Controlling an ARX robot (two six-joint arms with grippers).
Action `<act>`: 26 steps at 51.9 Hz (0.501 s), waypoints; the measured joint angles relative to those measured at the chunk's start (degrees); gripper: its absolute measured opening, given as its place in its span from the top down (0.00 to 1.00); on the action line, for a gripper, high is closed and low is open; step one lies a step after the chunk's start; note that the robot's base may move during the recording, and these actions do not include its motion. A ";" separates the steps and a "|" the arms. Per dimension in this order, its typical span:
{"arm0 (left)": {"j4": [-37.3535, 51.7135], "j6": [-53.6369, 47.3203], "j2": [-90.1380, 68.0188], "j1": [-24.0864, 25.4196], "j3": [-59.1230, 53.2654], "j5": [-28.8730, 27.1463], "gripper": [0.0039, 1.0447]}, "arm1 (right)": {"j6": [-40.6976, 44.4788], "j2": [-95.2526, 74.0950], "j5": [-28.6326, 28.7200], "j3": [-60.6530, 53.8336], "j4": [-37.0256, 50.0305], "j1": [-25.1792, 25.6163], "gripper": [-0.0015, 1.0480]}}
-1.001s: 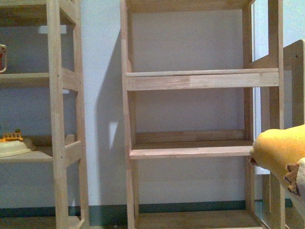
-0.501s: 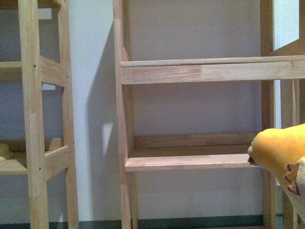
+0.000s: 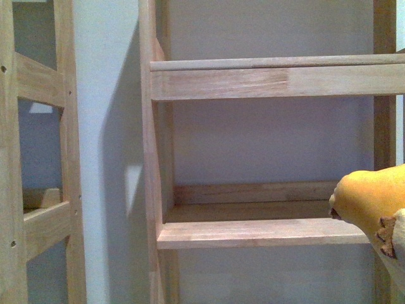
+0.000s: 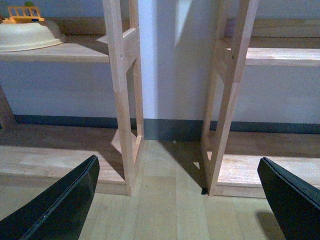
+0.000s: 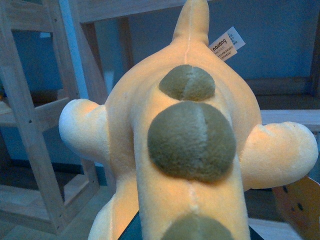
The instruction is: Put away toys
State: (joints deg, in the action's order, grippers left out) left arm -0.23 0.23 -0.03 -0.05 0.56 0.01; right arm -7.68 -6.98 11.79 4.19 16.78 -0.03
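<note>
The yellow-orange plush toy (image 3: 370, 202) shows at the right edge of the front view, level with the middle shelf board (image 3: 253, 233) of the wooden shelf unit. In the right wrist view the plush toy (image 5: 187, 150) fills the frame, with olive-brown round patches down its back and a white tag. My right gripper (image 5: 185, 232) is shut on the plush toy; its fingers are mostly hidden under it. My left gripper (image 4: 185, 200) is open and empty, low above the wooden floor, its two black fingers (image 4: 60, 205) spread wide.
Two wooden shelf units stand against the pale wall: one ahead (image 3: 155, 158), one to the left (image 3: 38, 190). In the left wrist view a cream bowl (image 4: 27, 35) with a small orange fence toy sits on the left unit's shelf. Shelf legs (image 4: 122, 100) stand on the floor.
The view has closed in on the shelf unit ahead; it looks larger and spread out both ways. The left unit has slid mostly out of frame. The plush toy stays at the right edge.
</note>
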 joint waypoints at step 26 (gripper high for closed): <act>0.00 0.00 0.00 0.00 0.00 0.00 0.06 | 0.00 -0.07 -0.04 0.00 0.00 0.00 0.93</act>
State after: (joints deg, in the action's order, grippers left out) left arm -0.23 0.23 -0.03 -0.05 0.56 0.01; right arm -7.68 -7.05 11.75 4.19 16.78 -0.03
